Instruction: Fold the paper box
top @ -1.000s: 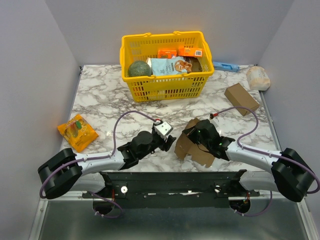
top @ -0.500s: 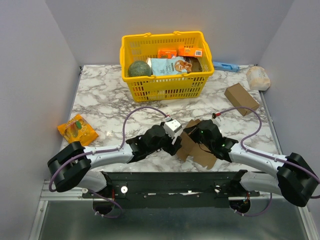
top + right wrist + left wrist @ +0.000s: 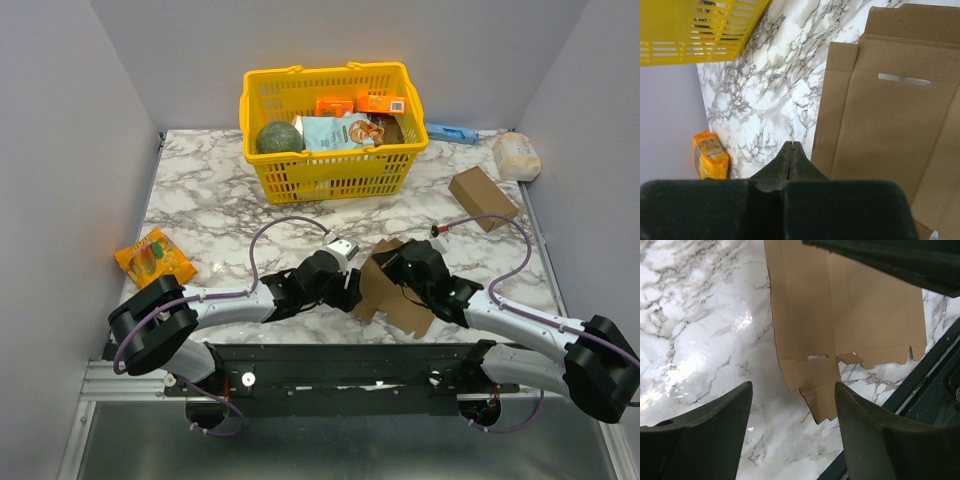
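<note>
1. Top external view: we find the paper box (image 3: 378, 290) on the near middle of the table (image 3: 210, 190), between the ends of the two arms. It is an unfolded sheet of plain brown cardboard with flaps spread out.
2. The left arm (image 3: 240, 300) reaches in from the near left. Its end sits just left of the box.
3. The right arm (image 3: 520, 320) reaches in from the near right. Its end lies over the right part of the box.
4. Left wrist view: the left fingers (image 3: 705, 435) stand open and wide apart, with a tab of the box and bare table showing between them. The box (image 3: 840, 315) lies ahead of them, showing a slot and notched tabs. One tab reaches down close to one finger; we cannot tell whether they touch.
5. Right wrist view: the right fingers (image 3: 791, 150) are closed, pads pressed together. We see nothing held between them. Their tip sits just beside a side flap of the box (image 3: 890, 130); we cannot tell whether there is contact.
6. A yellow basket (image 3: 330, 175) with groceries stands at the far middle.
7. An orange snack packet (image 3: 154, 262) lies at the left edge, well apart from the box.
8. A blocky brown carton (image 3: 483, 197) lies at the far right.
</note>
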You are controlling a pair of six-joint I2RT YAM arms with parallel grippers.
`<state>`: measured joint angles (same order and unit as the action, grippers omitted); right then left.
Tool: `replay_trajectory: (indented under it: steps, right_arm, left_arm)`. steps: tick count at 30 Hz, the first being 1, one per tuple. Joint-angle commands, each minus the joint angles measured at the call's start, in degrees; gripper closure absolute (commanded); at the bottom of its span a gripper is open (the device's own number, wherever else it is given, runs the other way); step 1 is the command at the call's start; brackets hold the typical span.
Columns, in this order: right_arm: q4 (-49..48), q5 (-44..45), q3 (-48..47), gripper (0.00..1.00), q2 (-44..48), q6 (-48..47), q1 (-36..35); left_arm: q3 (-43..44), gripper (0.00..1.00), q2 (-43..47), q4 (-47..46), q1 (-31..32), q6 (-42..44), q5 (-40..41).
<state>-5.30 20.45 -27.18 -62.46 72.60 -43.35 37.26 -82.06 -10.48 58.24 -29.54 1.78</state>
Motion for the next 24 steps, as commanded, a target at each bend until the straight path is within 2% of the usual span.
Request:
replay_trajectory:
  steps: [1,2,5,9,13,16,21,23,24]
  right_arm:
    - [2.0,3.7,1.3,1.0,1.5,-0.7,0.5]
    - [2.0,3.9,1.3,1.0,1.7,-0.8,0.6]
    - [2.1,3.9,1.3,1.0,2.1,-1.1,0.5]
    - [2.3,4.3,1.5,0.99,2.6,-1.4,0.6]
    - [2.5,4.5,1.6,1.0,2.9,-1.7,0.5]
    - [2.7,4.7,1.6,1.0,3.0,-1.9,0.5]
    - [2.8,4.2,1.6,0.99,3.4,-2.1,0.5]
    - [2.8,2.8,1.3,0.92,3.8,-2.5,0.5]
    - [2.8,2.2,1.2,0.87,4.4,-3.3,0.5]
  left_arm:
    - [1.9,0.35,-2.0,-0.6,-0.1,-1.8,-1.7]
    - [1.9,0.41,-2.1,-1.0,-0.1,-1.7,-1.6]
    - [2.6,0.47,-2.8,-1.0,-0.1,-1.1,-0.8]
    - [3.1,0.47,-3.3,-1.8,-0.2,-1.0,0.3]
    - [3.5,0.53,-4.1,-2.8,-0.9,-1.6,0.2]
    - [3.5,0.62,-4.5,-3.5,-1.0,-1.6,0.0]
    - [4.6,0.87,-5.1,-3.7,-1.1,2.3,-1.6]
    - [5.1,0.96,-5.0,-3.1,-1.1,5.7,-1.3]
    - [6.0,0.97,-4.5,-1.7,-1.0,7.5,-1.1]
